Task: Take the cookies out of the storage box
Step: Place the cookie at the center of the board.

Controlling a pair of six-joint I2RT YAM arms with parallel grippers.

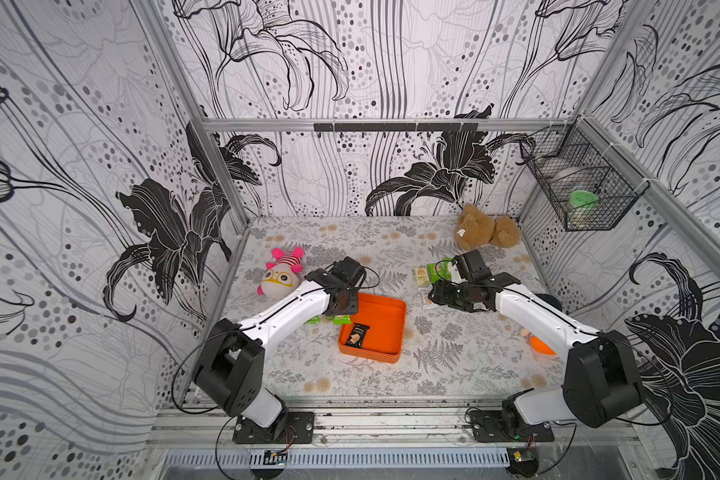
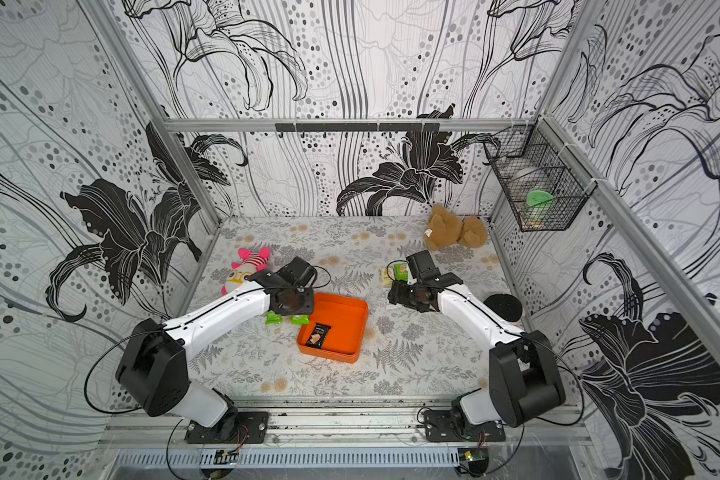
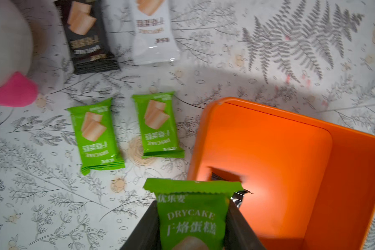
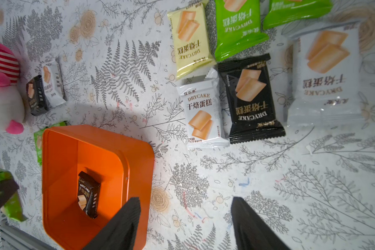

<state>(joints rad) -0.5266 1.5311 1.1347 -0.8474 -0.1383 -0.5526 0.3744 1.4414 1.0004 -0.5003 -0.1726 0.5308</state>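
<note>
One storage box (image 1: 385, 324) sits mid-table. Right gripper (image 4: 185, 200) gapes empty near it. Left gripper (image 3: 192, 207) pinches a green cookie (image 3: 191, 220) over its rim; release well clear of the wall. Last black cookie (image 1: 358, 335) lies inside; right should take it.

Bright orange storage box (image 1: 385, 328), green cookies (image 3: 192, 218), black cookie (image 1: 358, 335), fern-printed grey tablecloth (image 1: 445, 353)

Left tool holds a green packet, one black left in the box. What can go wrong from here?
1. The green packet in the left tool hangs over the storage box wall; released here, it may fall into the box.
2. The black packet lies close to a box wall, so a finger may hit the wall and shove the box.
3. The open right tool hovers beside the box; both tools going in may clash.
</note>
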